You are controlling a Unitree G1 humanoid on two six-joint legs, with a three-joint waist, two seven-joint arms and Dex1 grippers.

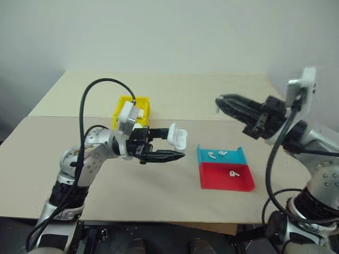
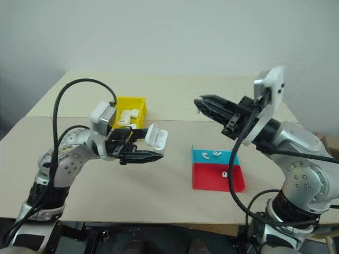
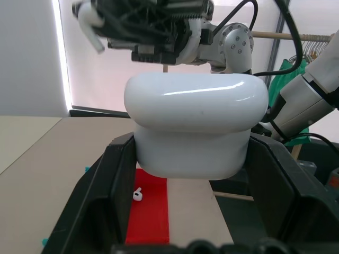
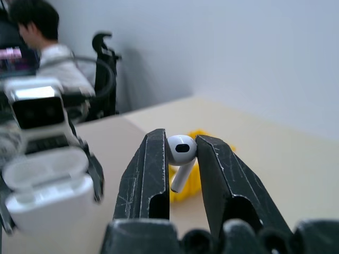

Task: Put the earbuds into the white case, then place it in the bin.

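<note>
The left hand is clamped on the case, holding it in the air with the lid flipped open, between the bin and the blue tray. The right hand pinches one earbud by its head between the fingertips, stem hanging down, raised above the worktop to the right of the case. Two more earbuds lie in the blue tray and one in the red tray just beside it. The bin already holds several white cases.

The grip on the earbud is shallow, at the very fingertips; a twist or bump against the case rim could flick it out. The stem must line up with its socket, so a tilted approach would likely jam it or push the case askew in the left hand. Both hands are in mid-air, so anything dropped falls to the worktop.
</note>
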